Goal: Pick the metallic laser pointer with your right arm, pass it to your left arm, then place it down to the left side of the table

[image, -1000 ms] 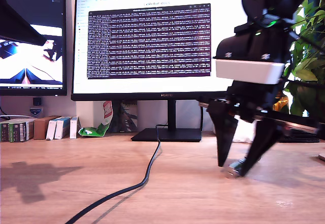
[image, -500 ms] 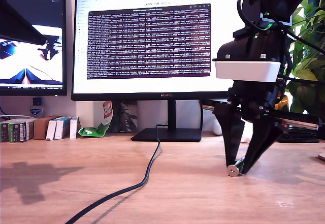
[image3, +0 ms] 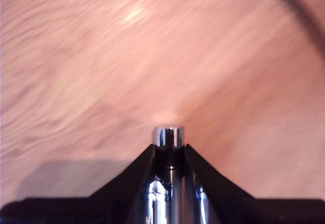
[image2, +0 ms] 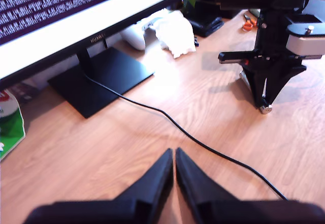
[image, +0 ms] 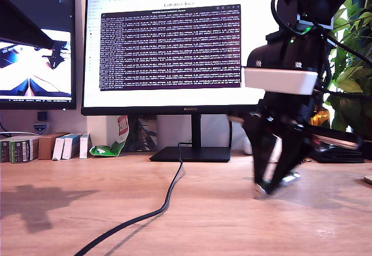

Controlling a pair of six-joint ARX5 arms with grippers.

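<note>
The metallic laser pointer [image: 261, 188] is a short silver cylinder pinched between the black fingers of my second gripper [image: 268, 186] at the exterior view's right, just over the wooden table [image: 203, 227]. Its round end cap [image3: 169, 135] pokes out past the fingertips in the second wrist view. From the first wrist view, the same arm stands upright with the pointer [image2: 265, 109] at its tips. My first gripper [image2: 174, 154] is shut on nothing, hovering low over the table well away from the pointer. A dark arm shape [image: 20, 26] shows at the exterior view's upper left.
A black cable [image: 164, 204] runs from the monitor stand [image: 192, 153] across the table toward the front. The big monitor [image: 174, 47] stands behind. Small boxes [image: 35, 147] line the exterior view's far left; a plant [image: 354, 64] is at its right. White cloth [image2: 172, 28] lies by the stand.
My second gripper's fingers went from spread around the pointer to shut on it. Gripper and pointer have shifted slightly up and toward the exterior view's left.
</note>
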